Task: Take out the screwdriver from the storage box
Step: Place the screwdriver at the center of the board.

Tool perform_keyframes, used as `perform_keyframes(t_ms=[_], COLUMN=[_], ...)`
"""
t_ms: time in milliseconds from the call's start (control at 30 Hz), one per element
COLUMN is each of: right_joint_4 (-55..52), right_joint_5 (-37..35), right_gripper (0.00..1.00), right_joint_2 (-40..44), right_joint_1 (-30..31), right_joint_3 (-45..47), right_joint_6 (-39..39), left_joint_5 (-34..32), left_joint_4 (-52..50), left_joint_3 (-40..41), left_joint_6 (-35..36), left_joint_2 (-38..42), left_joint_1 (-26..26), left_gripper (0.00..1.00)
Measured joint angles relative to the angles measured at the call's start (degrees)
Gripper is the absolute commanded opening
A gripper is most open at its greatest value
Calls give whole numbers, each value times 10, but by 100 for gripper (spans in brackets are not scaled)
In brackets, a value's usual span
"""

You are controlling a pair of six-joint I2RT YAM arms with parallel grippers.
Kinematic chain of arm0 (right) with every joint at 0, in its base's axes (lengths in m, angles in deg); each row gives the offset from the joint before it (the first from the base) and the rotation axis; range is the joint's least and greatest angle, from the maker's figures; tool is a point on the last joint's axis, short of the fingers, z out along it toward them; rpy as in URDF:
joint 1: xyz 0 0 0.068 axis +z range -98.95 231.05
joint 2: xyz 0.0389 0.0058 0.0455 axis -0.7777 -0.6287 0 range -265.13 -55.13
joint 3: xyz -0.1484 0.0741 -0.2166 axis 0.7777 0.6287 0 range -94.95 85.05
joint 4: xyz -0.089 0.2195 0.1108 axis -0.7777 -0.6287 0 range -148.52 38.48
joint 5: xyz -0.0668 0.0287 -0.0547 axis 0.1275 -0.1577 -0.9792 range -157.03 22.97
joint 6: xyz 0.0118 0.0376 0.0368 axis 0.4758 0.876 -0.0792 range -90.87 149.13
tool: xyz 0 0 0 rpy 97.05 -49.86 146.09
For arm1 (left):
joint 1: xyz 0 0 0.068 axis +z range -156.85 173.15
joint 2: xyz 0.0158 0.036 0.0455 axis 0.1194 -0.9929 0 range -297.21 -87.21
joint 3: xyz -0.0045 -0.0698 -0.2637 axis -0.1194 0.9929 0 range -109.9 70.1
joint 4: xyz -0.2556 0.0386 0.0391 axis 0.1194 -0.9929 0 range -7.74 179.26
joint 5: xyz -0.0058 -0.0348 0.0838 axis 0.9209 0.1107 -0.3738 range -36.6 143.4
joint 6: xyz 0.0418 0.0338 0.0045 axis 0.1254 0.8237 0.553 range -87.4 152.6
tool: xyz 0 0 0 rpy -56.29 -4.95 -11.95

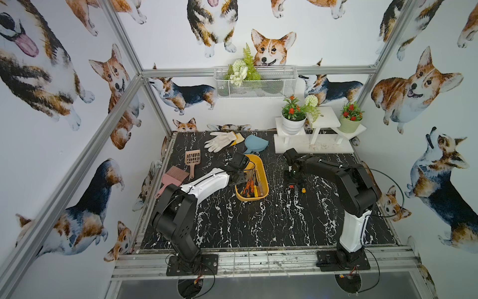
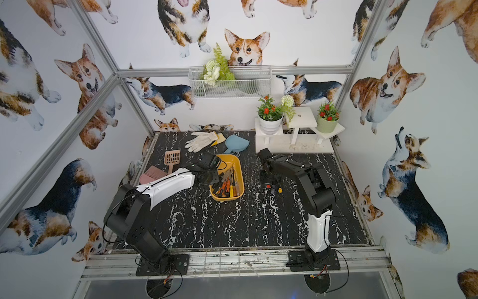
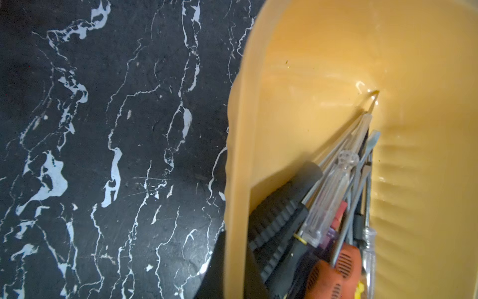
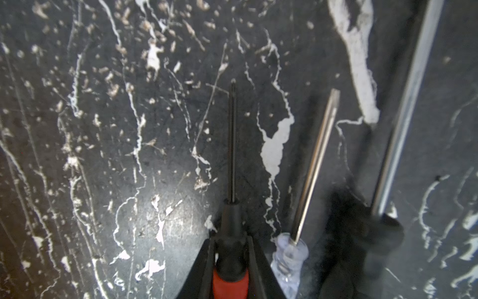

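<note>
The mustard-yellow storage box sits mid-table with several screwdrivers piled at its near end. My left gripper is shut on the box's left wall, one finger inside and one outside. To the right of the box, my right gripper is low over the table, shut on a screwdriver with a red-and-black handle, its dark shaft pointing away from the jaws. Beside it on the table lie a clear-handled screwdriver and a black-handled one.
Behind the box lie white gloves and a blue scoop. A tan slotted scoop and a pink brush are at the left. A white stand with flower pots fills the back right corner.
</note>
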State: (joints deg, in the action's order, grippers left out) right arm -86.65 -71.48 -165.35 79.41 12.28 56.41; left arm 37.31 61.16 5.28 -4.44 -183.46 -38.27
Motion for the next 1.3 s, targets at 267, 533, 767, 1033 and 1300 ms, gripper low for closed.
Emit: perform_keyframes(t_ms=[267, 533, 767, 1033, 1300], right_joint_4=[0, 2, 2, 1, 3], right_joint_5=[13, 14, 14, 4, 20], right_gripper=[49, 55, 56, 56, 55], right_joint_2=[-6, 2, 31, 78, 132], right_joint_1=[0, 0, 0, 12, 54], right_joint_3=[-7, -3, -2, -6, -33], right_joint_6=[0, 0, 0, -13, -64], left_joint_5=[0, 0, 0, 0, 0], left_joint_4=[0, 0, 0, 1, 1], left_joint_3=[0, 1, 1, 2, 2], left_joint_6=[0, 0, 0, -1, -5], left_joint_2=[0, 0, 0, 0, 0], left_joint_1=[0, 0, -1, -1, -1], left_gripper=[0, 0, 0, 0, 0])
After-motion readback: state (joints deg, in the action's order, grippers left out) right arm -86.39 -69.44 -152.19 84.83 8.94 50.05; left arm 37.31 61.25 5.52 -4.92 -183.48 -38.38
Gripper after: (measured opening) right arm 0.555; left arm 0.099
